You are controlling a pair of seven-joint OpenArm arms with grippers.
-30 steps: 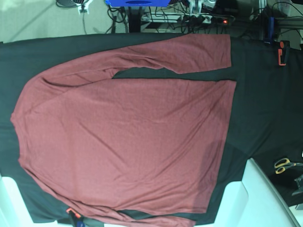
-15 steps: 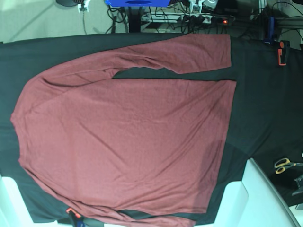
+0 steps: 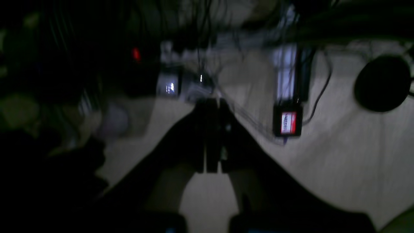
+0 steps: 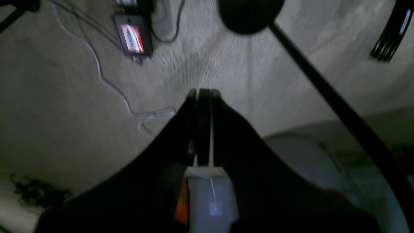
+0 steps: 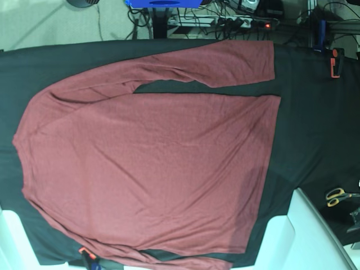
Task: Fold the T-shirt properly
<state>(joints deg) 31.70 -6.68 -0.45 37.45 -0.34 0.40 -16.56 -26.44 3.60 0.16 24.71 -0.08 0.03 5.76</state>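
Shirt (image 5: pixel 152 163) flat on desk (image 5: pixel 315 129), spread wide, collar end at base view's left, hem at right. Far sleeve laid along body's top edge; near sleeve mostly cut off at bottom. Same lie as a second ago: nothing shifted, folding not begun. Left fingers (image 3: pixel 212 106) pressed together, empty, aimed at floor clutter. Right fingers (image 4: pixel 202 94) also shut, empty, over carpet. Neither arm above shirt. Scissors (image 5: pixel 339 196) at desk's right edge.
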